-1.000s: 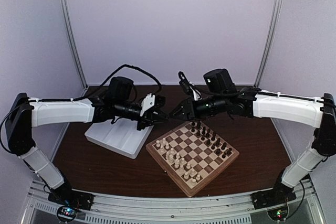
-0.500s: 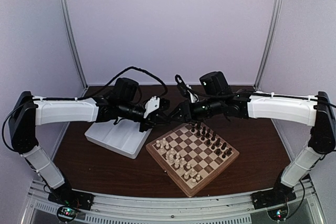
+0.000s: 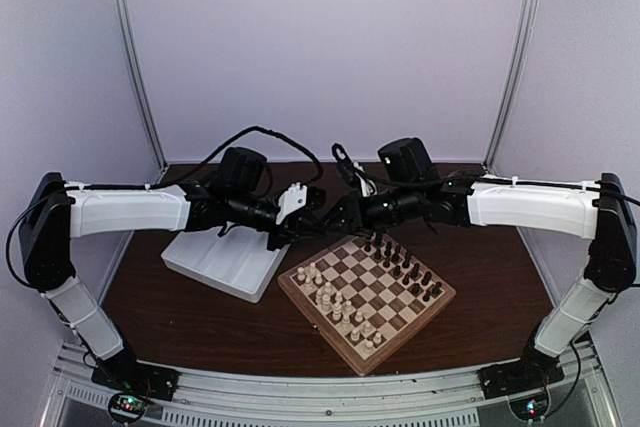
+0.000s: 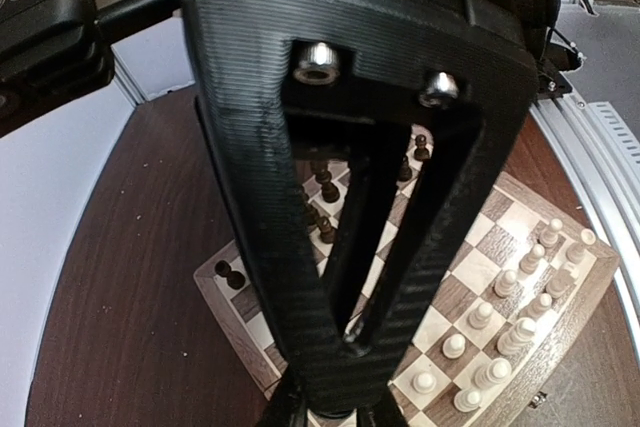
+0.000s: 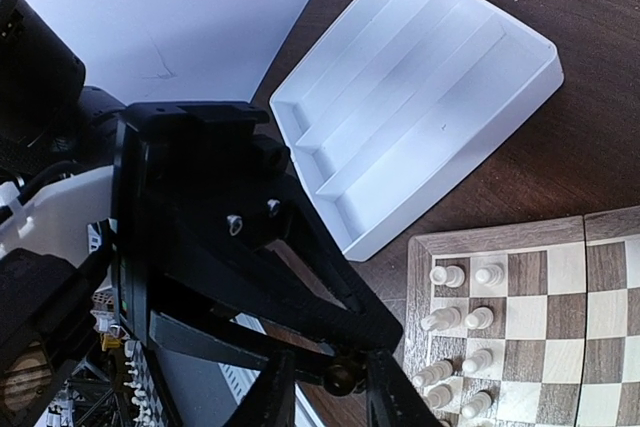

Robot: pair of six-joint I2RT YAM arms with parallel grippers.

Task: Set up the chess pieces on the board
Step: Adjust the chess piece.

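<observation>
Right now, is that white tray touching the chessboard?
Apart. The right wrist view shows a strip of brown table running between the white tray and the corner of the board.

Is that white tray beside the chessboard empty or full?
Empty. In the right wrist view the white tray has bare compartments, nothing inside.

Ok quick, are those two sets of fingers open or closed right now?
Left fingers: closed; small dark bit at their tips, unclear what.
Right fingers: open, either side of the left tips.
</observation>
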